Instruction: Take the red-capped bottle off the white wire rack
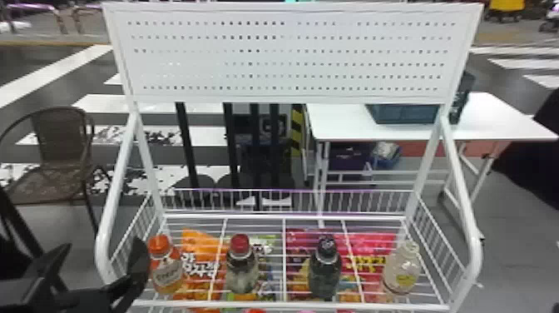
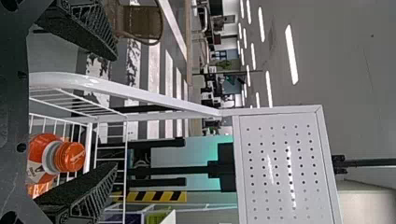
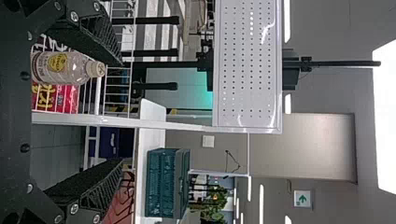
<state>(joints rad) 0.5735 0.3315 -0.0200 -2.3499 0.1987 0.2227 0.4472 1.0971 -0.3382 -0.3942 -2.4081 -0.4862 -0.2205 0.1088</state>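
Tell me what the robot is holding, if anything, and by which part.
Nothing is held. The left gripper and the right gripper are both open, and the red-capped bottle stands in the rack.

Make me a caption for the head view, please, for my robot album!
The red-capped bottle stands on the white wire rack between an orange-capped bottle and a black-capped bottle.

We see bright indoor light from long ceiling lights (image 2: 291,54) in the left wrist view. They leave glare streaks on the white panel (image 1: 291,43), as glints do in the right wrist view, where a glowing white patch (image 3: 386,116) burns out at the edge. In the head view, we find the tabletop (image 1: 511,120) bright at right and deep darkness at lower left.
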